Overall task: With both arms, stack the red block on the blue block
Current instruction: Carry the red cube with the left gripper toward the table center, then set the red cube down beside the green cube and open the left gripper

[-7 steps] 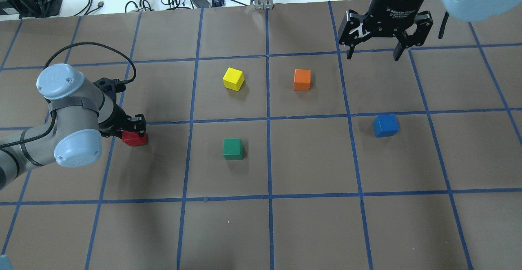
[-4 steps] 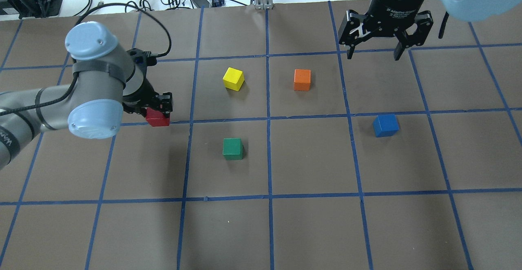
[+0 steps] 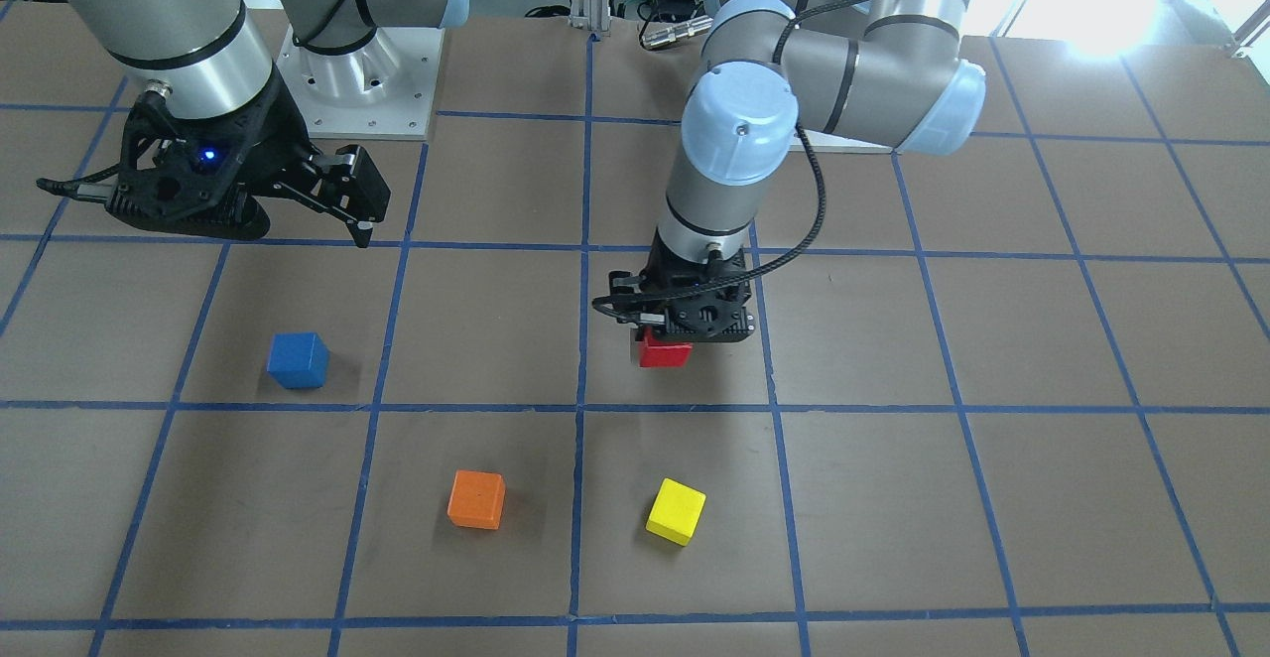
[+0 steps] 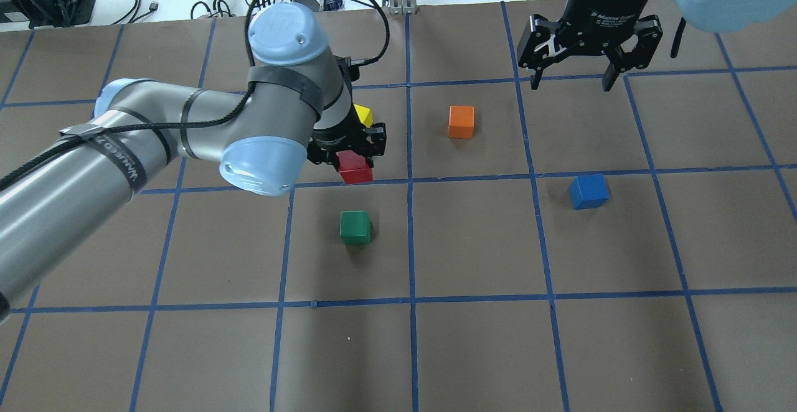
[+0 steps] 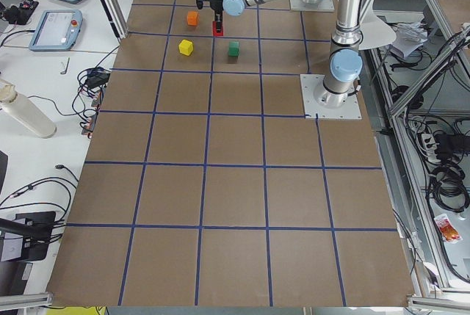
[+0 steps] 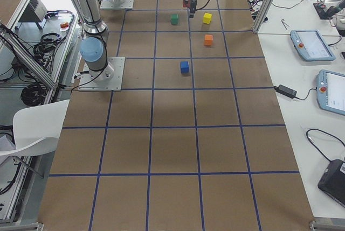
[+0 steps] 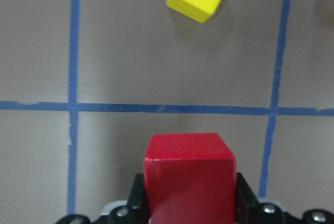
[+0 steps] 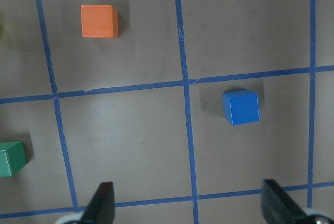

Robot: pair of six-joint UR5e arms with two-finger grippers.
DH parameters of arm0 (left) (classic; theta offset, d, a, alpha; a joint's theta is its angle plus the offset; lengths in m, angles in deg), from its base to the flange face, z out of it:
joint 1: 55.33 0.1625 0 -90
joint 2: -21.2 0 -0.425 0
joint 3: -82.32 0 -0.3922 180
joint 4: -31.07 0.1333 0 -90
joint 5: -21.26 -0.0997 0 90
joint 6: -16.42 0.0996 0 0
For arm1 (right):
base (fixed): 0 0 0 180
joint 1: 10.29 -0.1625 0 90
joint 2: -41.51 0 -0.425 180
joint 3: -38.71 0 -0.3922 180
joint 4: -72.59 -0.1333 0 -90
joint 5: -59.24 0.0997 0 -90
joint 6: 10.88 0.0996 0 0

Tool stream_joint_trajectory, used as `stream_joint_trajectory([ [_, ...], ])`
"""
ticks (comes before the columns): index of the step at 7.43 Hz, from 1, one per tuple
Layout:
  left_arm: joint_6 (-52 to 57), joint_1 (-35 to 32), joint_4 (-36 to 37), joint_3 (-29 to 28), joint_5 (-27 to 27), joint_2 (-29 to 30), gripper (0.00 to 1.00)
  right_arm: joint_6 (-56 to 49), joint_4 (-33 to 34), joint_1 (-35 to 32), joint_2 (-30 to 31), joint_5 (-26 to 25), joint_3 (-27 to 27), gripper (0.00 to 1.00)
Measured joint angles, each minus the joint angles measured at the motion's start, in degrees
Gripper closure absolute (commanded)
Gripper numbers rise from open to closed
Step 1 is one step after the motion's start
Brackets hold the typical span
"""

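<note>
Two blocks matter. The red block (image 4: pixel 355 172) is clamped between the fingers of the left gripper (image 4: pixel 352 157) and is held over the middle of the counter (image 4: pixel 473 350), nearer the robot's edge than the yellow block (image 4: pixel 363 115), which is partly hidden in the overhead view. The blue block (image 4: pixel 588 191) is seen lying alone, well apart from it, toward the counter's right edge. The right gripper (image 4: pixel 570 83) is held up near the far edge, beyond the blue block, with its fingers spread wide apart. The green block (image 4: pixel 355 226) and the orange block (image 4: pixel 461 121) are seen resting on the surface near the red block.
</note>
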State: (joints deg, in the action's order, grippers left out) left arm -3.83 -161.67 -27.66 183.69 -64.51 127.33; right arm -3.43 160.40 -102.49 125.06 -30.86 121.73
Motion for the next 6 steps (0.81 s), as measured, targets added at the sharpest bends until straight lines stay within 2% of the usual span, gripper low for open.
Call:
stream_joint_trajectory([
  [3,-3.9,-5.7,4.2,-0.3,0.4,5.5,1.0,0.1,0.0,0.1,0.0,0.0,0.0,0.0],
  [4,-4.0,-7.2,4.4,-0.4,0.3,6.6,0.87,0.1,0.0,0.1,0.1,0.0,0.0,0.0],
  [5,-4.1,-8.2,4.5,-0.6,0.3,7.5,0.65,0.0,0.1,0.1,0.1,0.0,0.0,0.0],
  [6,-4.1,-8.7,4.6,-0.9,0.4,8.4,0.31,-0.1,0.1,0.1,0.1,0.0,0.0,0.0],
])
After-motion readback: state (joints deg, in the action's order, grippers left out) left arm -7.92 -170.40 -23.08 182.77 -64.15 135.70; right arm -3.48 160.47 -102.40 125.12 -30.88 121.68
